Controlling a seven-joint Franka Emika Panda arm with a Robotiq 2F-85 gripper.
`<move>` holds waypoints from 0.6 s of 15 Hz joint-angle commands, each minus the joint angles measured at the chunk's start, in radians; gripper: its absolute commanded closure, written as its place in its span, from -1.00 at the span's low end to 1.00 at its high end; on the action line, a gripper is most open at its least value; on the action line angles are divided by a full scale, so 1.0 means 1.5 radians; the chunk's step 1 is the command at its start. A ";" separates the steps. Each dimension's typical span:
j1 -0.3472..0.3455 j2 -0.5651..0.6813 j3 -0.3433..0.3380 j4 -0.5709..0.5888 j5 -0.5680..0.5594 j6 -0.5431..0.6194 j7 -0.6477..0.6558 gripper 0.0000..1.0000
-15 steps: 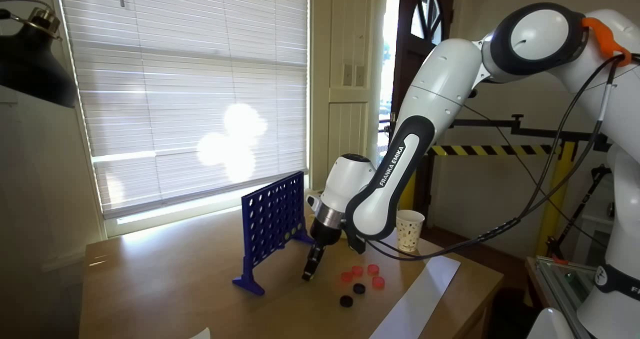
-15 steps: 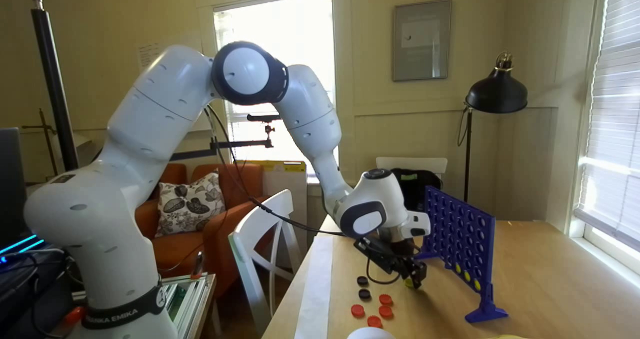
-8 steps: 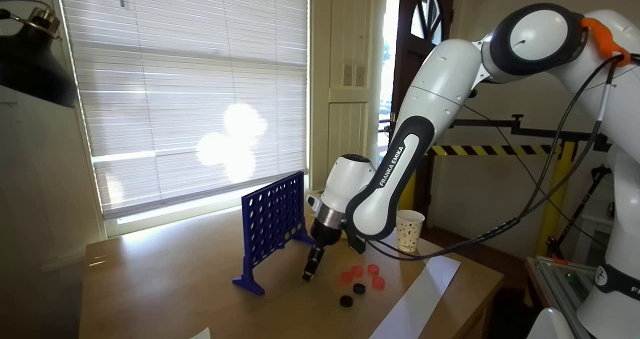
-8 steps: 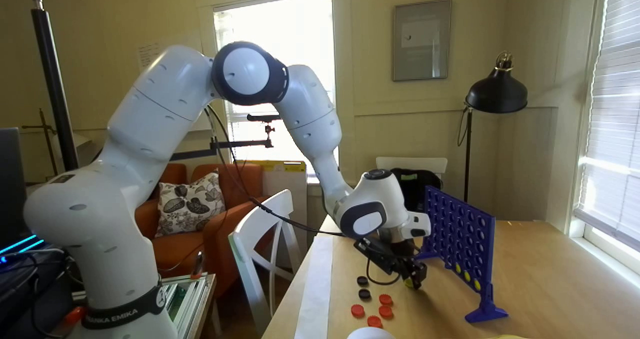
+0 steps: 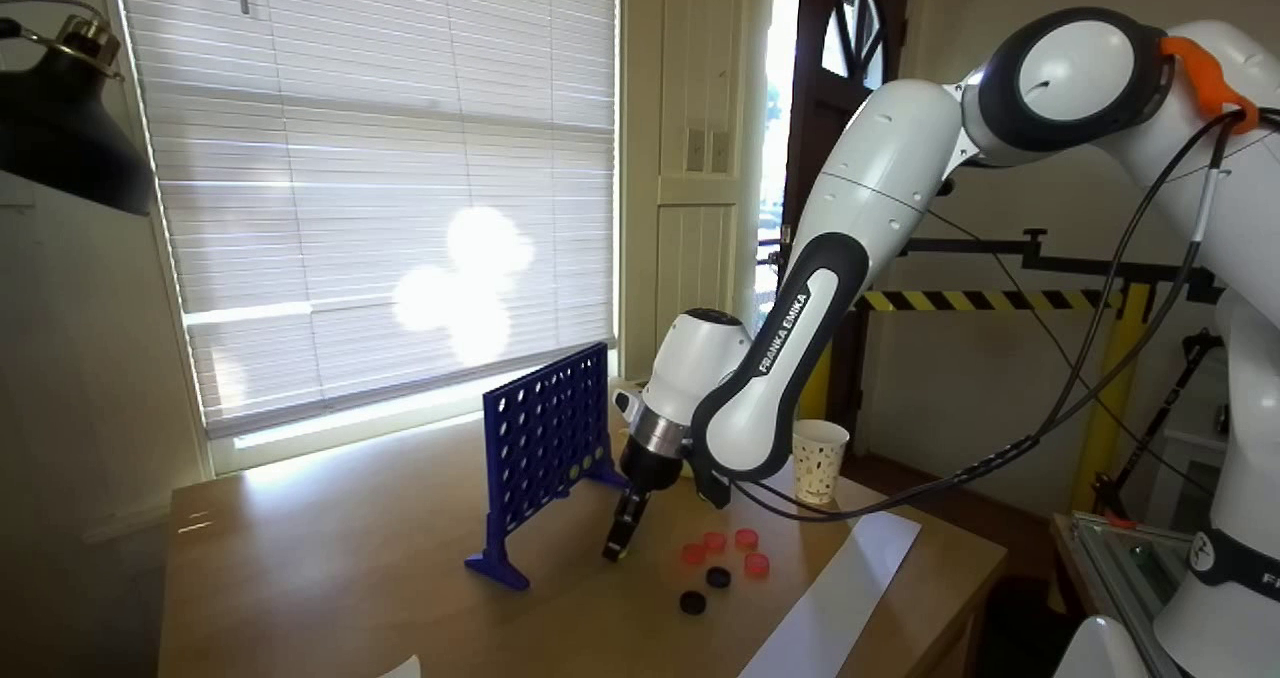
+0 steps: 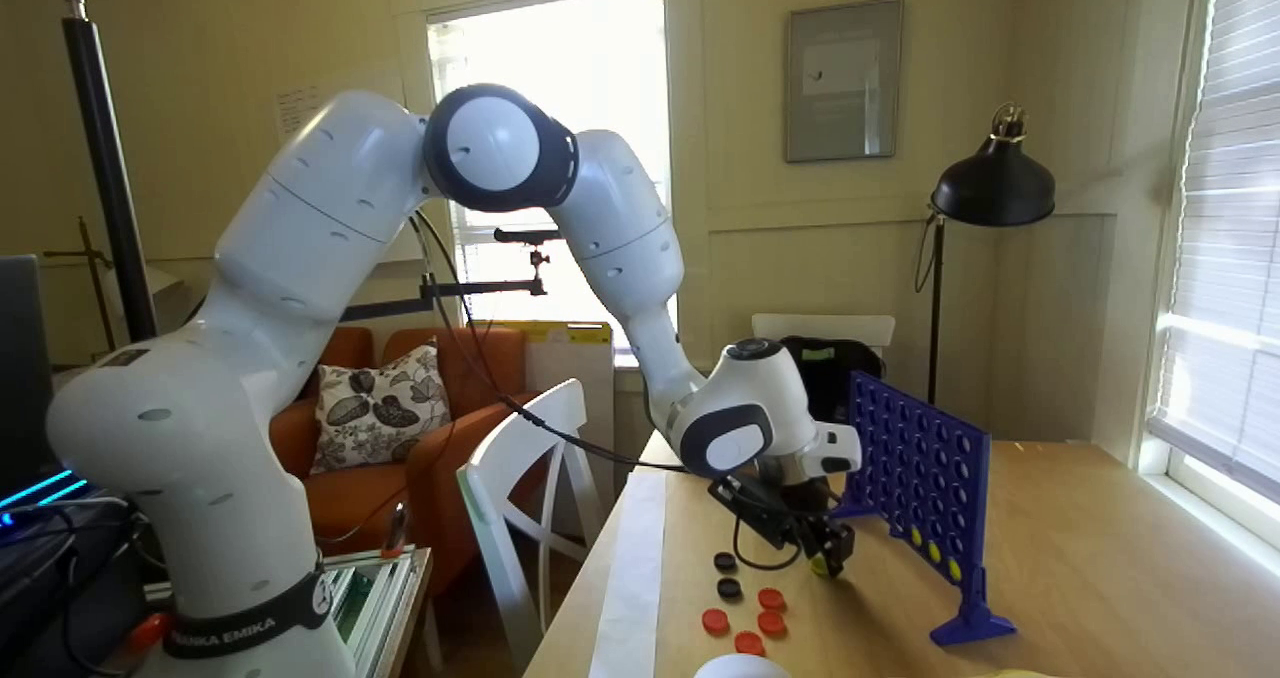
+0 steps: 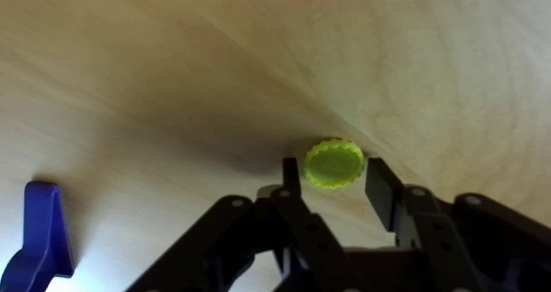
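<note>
In the wrist view my gripper stands open, with one finger on each side of a yellow ridged disc. The disc lies on the table; a gap shows at its left side, while the right finger sits very close to it. Both exterior views show the gripper low, angled down at the tabletop, and only a sliver of the yellow disc shows beside the fingers. Beside the gripper is a blue upright grid rack, with several yellow discs in its bottom row. Its foot appears at the wrist view's lower left.
Several red discs and two black discs lie on the table near the gripper. A speckled paper cup stands behind the wrist. A white strip runs along the table edge, with a white chair beside it.
The arm's upper joints have sunk very slightly, and the gripper keeps nearly the same place. Rack and loose discs have not moved.
</note>
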 commanded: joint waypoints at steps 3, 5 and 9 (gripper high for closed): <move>-0.012 0.007 0.010 0.000 -0.019 0.014 0.016 0.19; -0.012 0.007 0.010 0.001 -0.019 0.013 0.016 0.25; -0.012 0.008 0.010 0.002 -0.019 0.013 0.016 0.60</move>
